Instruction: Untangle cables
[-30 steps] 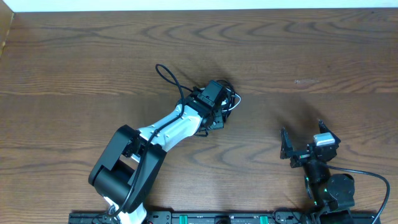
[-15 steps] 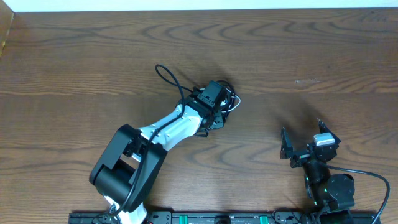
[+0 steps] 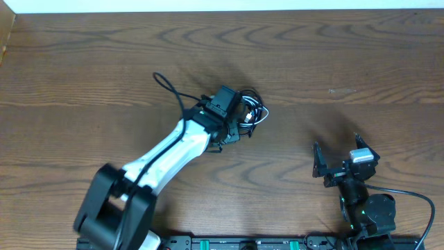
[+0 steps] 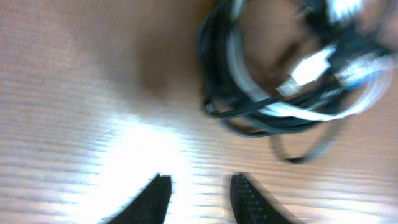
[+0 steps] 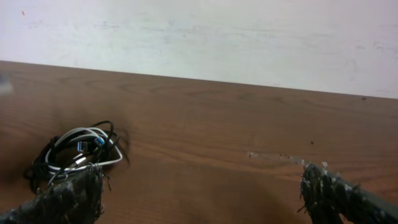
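Cables (image 3: 251, 113), thin and bendy with small plug ends, mostly black with one white cord (image 4: 311, 115) mixed in, bunched in one tight knot near the middle of the brown wooden table (image 3: 347, 55). Not pulled apart yet.

Left gripper (image 4: 202, 198), black with two ribbed fingers, low over the wood just beside the knot. Jaws a little apart, with only bare table between them. Nothing held.

Right gripper (image 5: 200, 186), dark with two rough-looking fingers, well apart from the knot on the other side of the table. Jaws spread wide, nothing held.

Looked blurry in the left wrist view, so hard to tell which cord went over which.

Plenty to go wrong from here. Could close on two or three cords at once, since packed so close together. Would then drag the whole bunch along and loosen nothing. Could pull the knot tighter with a hard tug on one loop. Could pinch only wood if shut short of the knot. Could slide the heap across the table, with no second claw near enough to hold it down.
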Available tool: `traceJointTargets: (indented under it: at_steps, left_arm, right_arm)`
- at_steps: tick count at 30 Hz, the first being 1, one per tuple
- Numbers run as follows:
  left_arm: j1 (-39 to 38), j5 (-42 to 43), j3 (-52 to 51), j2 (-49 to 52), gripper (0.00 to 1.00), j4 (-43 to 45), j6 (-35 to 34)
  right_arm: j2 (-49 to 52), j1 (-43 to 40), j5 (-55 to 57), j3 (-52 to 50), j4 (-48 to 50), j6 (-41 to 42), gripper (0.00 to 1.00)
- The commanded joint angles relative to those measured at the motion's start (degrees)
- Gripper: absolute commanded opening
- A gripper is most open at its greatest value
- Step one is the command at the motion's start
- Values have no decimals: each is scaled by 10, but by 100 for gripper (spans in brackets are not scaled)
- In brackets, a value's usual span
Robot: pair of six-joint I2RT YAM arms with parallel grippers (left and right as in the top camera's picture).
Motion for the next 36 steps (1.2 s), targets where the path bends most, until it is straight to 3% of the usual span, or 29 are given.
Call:
traceJointTargets:
  at_steps: [1,14,15,18,27,31,33,34,36]
  left_arm:
    - [-3,-8,1,-7,48,20,-16]
    - [-3,-48,-1,91,49,100,-42]
    - [-3,-47,-1,95,42,102,-42]
    - [-3,-47,-1,97,8,99,-39]
    - [-2,-48,0,37,8,67,79]
    - [4,-47,0,-10,8,37,71]
    - [4,-45,0,-32,12,33,58]
    - [3,-45,0,-48,35,34,31]
    - [3,-45,0,-53,50,41,9]
  right_arm:
    - [-3,-1,-2,-1,-3,-4,99]
    - [-3,-1,-2,-1,-3,-4,99]
    - [-3,-1,-1,-1,-3,-4,99]
    - [-3,-1,-2,-1,-3,-4,99]
    - [-3,-1,-2,-1,-3,-4,99]
    - [-3,-1,-2,-1,-3,-4,99]
    - [-3,-1,-2,-1,-3,-4,99]
    - [-3,-1,-2,-1,-3,-4,99]
    - [-3,-1,-2,-1,-3,-4,99]
